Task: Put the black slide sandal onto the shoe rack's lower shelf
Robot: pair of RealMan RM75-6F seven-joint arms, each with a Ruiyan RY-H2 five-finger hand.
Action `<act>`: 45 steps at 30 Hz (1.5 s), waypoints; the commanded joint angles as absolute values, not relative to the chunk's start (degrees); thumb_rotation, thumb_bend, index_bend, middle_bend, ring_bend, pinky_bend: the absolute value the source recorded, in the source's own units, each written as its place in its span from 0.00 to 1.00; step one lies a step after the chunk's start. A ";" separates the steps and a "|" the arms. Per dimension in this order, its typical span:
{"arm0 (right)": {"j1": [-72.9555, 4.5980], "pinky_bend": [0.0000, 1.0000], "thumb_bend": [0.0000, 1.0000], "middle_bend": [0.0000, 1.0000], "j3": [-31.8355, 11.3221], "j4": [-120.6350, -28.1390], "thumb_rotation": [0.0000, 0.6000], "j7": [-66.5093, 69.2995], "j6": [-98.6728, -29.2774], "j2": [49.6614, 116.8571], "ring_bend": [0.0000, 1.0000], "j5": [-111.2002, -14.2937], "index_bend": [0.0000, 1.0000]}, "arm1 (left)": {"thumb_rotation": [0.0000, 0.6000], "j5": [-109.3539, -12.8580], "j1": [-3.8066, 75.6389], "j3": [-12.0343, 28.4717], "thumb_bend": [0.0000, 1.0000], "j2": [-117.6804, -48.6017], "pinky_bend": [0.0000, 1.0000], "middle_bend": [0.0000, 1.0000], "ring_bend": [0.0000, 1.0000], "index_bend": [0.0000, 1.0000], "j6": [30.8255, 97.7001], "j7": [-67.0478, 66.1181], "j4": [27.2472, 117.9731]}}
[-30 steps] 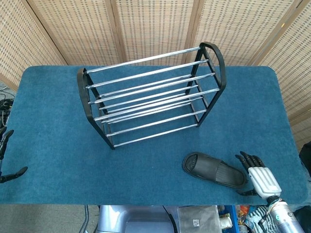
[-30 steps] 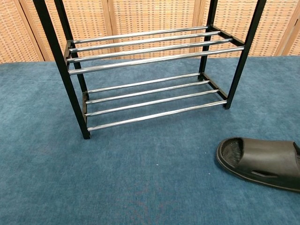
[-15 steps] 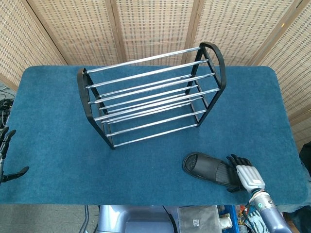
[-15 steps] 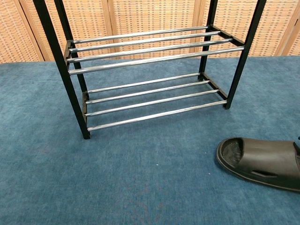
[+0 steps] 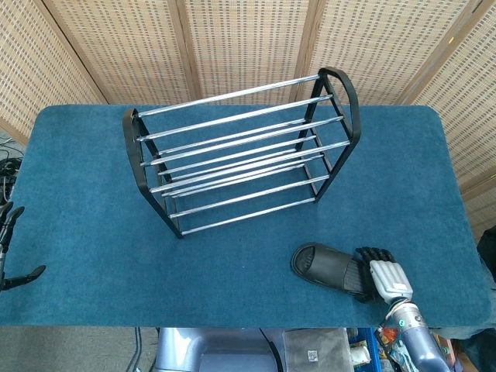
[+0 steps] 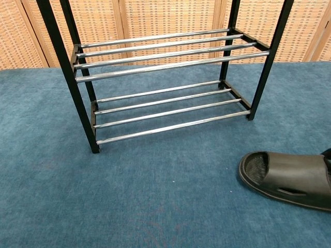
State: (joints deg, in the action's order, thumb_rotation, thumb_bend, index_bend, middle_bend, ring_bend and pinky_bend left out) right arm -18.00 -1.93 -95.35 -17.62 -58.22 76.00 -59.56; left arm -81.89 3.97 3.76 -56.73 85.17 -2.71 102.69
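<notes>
I have the right hand [image 5: 377, 273] draped over the heel end of the black slide sandal [image 5: 329, 267], which lies flat on the blue table [image 5: 93, 194] in front of the shoe rack [image 5: 240, 151]. I cannot tell whether the fingers have clamped. A shallow grip could let it slip or snag the lower shelf [image 6: 170, 111] rails.

The right hand [image 5: 377, 275] sits low at the near right, its dark fingers [image 5: 366, 254] reaching forward and laid over the heel end of the sandal [image 5: 329, 268], its pale back facing up. The left hand [image 5: 9, 248] shows only at the far left edge, dark fingers apart, holding nothing.
</notes>
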 commanded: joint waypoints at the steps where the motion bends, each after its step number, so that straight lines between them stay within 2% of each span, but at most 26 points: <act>1: -18.43 0.22 0.00 0.26 -1.59 -94.91 1.00 -19.61 -58.23 76.48 0.20 -58.33 0.28 | 1.00 -81.87 3.99 3.78 0.13 -56.67 0.00 0.00 0.00 0.00 85.13 -2.56 102.69; 3: -18.68 0.34 0.02 0.37 -1.44 -94.93 1.00 -20.20 -58.09 76.46 0.30 -58.12 0.41 | 1.00 -81.93 4.00 3.75 0.13 -56.64 0.00 0.00 0.00 0.00 85.10 -2.49 102.69; 5: -18.87 0.45 0.10 0.45 -1.33 -95.13 1.00 -20.57 -58.02 76.40 0.38 -57.94 0.50 | 1.00 -81.99 3.96 3.72 0.13 -56.62 0.00 0.00 0.00 0.00 85.15 -2.40 102.70; 8: -19.00 0.53 0.22 0.52 -1.58 -95.37 1.00 -20.43 -58.71 76.55 0.44 -58.53 0.57 | 1.00 -81.99 3.93 3.74 0.13 -56.54 0.00 0.00 0.00 0.00 85.20 -2.22 102.75; 12: -19.29 0.53 0.28 0.55 -2.47 -95.85 1.00 -19.29 -59.52 76.62 0.46 -59.55 0.59 | 1.00 -81.92 3.94 3.78 0.13 -56.37 0.00 0.00 0.00 0.00 85.17 -1.92 102.79; 23: -22.25 0.54 0.35 0.56 -7.23 -101.65 1.00 -19.44 -60.99 75.92 0.48 -57.93 0.61 | 1.00 -81.56 3.95 3.91 0.13 -56.10 0.00 0.00 0.00 0.00 84.99 -1.09 102.65; 35: -25.75 0.57 0.41 0.58 -11.47 -110.62 1.00 -28.09 -66.41 74.49 0.52 -49.39 0.63 | 1.00 -81.00 4.25 4.16 0.13 -55.54 0.00 0.00 0.00 0.00 84.20 0.22 102.24; 45: -32.42 0.65 0.52 0.61 -16.54 -108.43 1.00 -36.14 -71.94 83.27 0.56 -38.35 0.64 | 1.00 -80.78 4.13 4.17 0.13 -55.51 0.00 0.00 0.00 0.00 84.35 0.31 102.40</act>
